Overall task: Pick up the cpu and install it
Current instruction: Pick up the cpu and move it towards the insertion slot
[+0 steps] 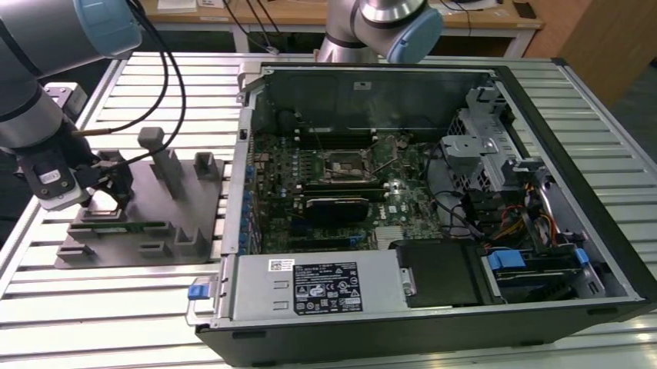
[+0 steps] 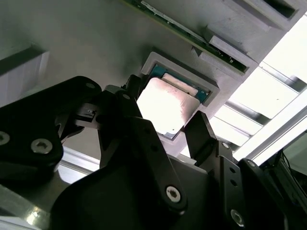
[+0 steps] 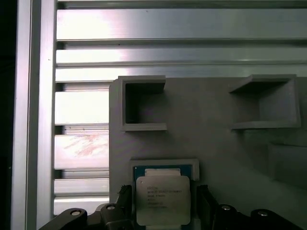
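The cpu [image 2: 168,103] [image 3: 162,199], a flat silver square with a pale rim, lies in a shallow pocket of the grey fixture tray [image 1: 144,254] [image 3: 211,143]. In the exterior view my gripper [image 1: 103,206] is down over that tray at the left, outside the computer case [image 1: 431,307]. In both wrist views the gripper [image 2: 165,112] [image 3: 163,201] straddles the cpu, one black finger [image 2: 199,134] [image 3: 204,203] on each side with small gaps to the chip's edges. It is open. The dark socket [image 1: 344,163] sits on the motherboard inside the case.
A green memory stick [image 1: 134,227] lies in the tray beside the gripper, among upright grey posts [image 1: 165,165]. A second arm's base [image 1: 385,23] stands behind the case. The slatted metal table [image 1: 103,323] runs all around. Cables and drive bays [image 1: 513,200] fill the case's right side.
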Tool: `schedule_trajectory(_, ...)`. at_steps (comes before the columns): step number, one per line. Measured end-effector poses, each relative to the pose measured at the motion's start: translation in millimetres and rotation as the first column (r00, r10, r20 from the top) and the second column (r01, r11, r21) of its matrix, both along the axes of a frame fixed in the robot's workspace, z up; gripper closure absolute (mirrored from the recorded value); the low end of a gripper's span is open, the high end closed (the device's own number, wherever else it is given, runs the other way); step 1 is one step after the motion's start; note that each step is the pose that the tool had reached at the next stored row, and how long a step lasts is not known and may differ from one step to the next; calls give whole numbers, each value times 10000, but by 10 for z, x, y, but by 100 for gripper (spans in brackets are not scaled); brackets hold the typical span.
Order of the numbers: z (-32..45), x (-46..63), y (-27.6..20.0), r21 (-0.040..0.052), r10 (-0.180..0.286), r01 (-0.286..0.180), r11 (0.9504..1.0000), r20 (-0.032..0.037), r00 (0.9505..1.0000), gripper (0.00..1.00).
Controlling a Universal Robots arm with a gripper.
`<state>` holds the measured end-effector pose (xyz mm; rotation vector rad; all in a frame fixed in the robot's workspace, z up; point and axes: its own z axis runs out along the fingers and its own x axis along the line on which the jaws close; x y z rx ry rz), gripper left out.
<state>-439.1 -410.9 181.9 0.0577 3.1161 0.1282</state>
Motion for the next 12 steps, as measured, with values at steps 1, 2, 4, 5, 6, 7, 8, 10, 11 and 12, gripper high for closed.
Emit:
schedule_trajectory(1, 0, -2, 0, 0, 1, -1, 10000, 0, 10000, 35)
schedule_trajectory(2, 0, -4, 0, 0, 1, -1, 10000, 0, 10000, 35)
schedule_trajectory(4, -1, -7, 1, 0, 0, 0, 10000, 1, 10000, 35)
schedule_trajectory(5, -2, -7, 1, 0, 0, 0, 10000, -1, 10000, 35)
schedule_trajectory(6, -4, -7, 2, 0, 0, 0, 10000, -1, 10000, 35)
schedule_trajectory(7, -5, -7, 3, 0, 0, 0, 10000, -1, 10000, 35)
schedule_trajectory(8, -6, -7, 4, 0, 0, 0, 10000, -1, 10000, 35)
schedule_trajectory(10, -7, -11, 5, 0, -2, 2, 10000, 0, 10000, 35)
schedule_trajectory(11, -9, -15, 6, 2, -4, 4, 10000, 2, 10000, 35)
schedule_trajectory(12, -8, -17, 6, 1, -3, 3, 10000, 1, 10000, 35)
